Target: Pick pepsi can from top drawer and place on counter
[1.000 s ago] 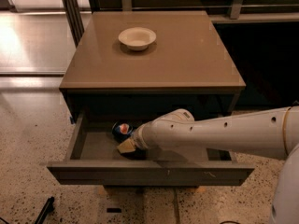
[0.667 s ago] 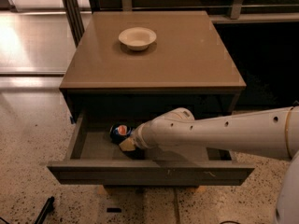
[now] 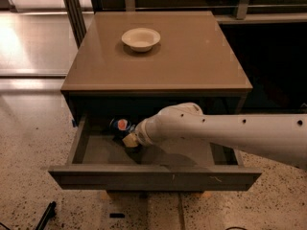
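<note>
The pepsi can point(image 3: 121, 125) lies in the open top drawer point(image 3: 153, 176), near its back left, logo facing up. My white arm reaches in from the right, and my gripper point(image 3: 128, 139) is at the can's near right side, gripping it. The arm's wrist hides most of the gripper. The counter point(image 3: 192, 56) is the glossy tan top of the cabinet above the drawer.
A cream bowl point(image 3: 140, 38) sits on the counter toward the back. The speckled floor point(image 3: 29, 143) lies left and in front. A dark metal post point(image 3: 74, 8) stands at the back left. A black object point(image 3: 45, 214) lies on the floor at the lower left.
My gripper has moved up a little. The can has shifted up slightly.
</note>
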Action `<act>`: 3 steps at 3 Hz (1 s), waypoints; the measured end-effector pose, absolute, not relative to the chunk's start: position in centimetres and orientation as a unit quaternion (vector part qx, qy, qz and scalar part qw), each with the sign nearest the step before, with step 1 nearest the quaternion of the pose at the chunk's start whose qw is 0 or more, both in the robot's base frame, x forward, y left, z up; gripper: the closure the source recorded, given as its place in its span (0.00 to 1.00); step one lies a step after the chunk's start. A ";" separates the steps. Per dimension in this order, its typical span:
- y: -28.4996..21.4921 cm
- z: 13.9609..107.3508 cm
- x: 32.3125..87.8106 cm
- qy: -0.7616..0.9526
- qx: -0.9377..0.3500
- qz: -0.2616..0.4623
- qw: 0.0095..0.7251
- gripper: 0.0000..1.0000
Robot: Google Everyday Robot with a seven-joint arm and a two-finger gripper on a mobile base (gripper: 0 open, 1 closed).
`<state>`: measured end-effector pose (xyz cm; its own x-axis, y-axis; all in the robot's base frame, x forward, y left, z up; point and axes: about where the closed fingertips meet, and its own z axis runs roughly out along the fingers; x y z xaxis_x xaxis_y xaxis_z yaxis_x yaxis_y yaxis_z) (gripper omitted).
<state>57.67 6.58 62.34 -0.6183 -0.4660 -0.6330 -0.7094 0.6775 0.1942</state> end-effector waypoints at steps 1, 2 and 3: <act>5.5 67.8 58.3 0.855 -0.331 0.279 0.284 1.00; 0.5 70.5 56.5 0.847 -0.365 0.272 0.274 1.00; -4.5 71.7 52.7 0.859 -0.359 0.264 0.252 1.00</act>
<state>52.65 -4.51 71.73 -0.6153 -0.4836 -0.6225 -0.7499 0.6025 0.2732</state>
